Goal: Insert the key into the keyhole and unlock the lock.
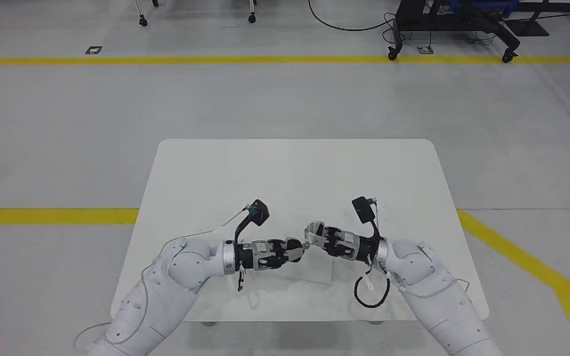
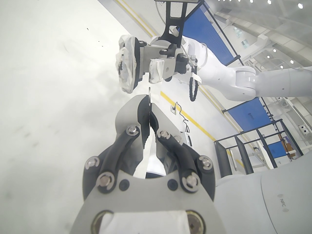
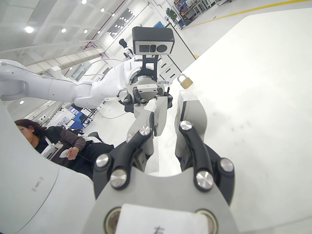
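Observation:
A thin metal key, seen edge-on, sticks out of my left gripper, which is shut on it. My right gripper stands open with tape-wrapped fingers, directly facing the key's tip and a short gap from it. Both grippers meet above the front middle of the white table, the left gripper tip to tip with the right gripper. A brass padlock with a silver shackle lies on the table near its edge, beyond the left gripper and apart from both.
The table's far half is bare white surface. Its front edge runs beneath the two arms. Yellow floor lines pass on either side.

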Controlling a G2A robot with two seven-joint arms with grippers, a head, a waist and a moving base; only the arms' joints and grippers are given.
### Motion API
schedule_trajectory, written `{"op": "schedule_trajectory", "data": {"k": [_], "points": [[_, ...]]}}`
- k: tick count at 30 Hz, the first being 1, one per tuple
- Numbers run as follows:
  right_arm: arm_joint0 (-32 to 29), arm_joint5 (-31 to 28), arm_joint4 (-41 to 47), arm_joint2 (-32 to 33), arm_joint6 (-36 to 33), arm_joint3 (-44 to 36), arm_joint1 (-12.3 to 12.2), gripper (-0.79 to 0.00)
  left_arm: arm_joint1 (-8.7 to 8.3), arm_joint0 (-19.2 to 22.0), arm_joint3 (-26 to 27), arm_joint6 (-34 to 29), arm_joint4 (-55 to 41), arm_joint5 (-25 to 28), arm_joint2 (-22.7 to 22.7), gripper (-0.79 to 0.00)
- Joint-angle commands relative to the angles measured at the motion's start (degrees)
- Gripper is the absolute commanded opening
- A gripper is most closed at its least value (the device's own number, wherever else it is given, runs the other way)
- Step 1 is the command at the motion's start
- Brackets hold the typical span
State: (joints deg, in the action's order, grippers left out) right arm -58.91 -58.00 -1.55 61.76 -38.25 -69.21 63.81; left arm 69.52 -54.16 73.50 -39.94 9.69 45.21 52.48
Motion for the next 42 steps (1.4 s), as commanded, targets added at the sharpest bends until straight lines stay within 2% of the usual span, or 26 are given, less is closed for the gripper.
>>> {"op": "schedule_trajectory", "data": {"k": [1, 14, 19, 22, 42], "points": [[-0.1, 0.0, 0.2, -0.1, 0.0, -0.2, -0.1, -0.656, -0.05, 0.0, 0.0, 0.0, 0.0, -0.4, 0.1, -0.785], [-0.6, 0.0, 0.9, -0.3, -2.0, -1.5, -1.0, -0.683, -0.18, 0.2, 0.4, -0.5, 0.1, -1.6, -0.4, -0.785], [-0.8, 0.0, 0.2, -0.2, -2.5, -1.9, -1.4, -0.720, -0.19, 0.3, 0.8, -0.7, -0.2, -2.0, -0.5, -0.785], [-0.9, 0.0, 0.0, -0.2, -2.4, -2.1, -1.5, -0.785, -0.24, 0.5, 0.9, -1.0, -0.3, -2.3, -0.5, -0.785], [-1.4, 0.0, -2.1, -0.6, -1.2, -2.9, -2.5, -0.785, -0.57, 0.8, 0.1, -1.2, -3.0, -3.5, 0.4, -0.785]]}}
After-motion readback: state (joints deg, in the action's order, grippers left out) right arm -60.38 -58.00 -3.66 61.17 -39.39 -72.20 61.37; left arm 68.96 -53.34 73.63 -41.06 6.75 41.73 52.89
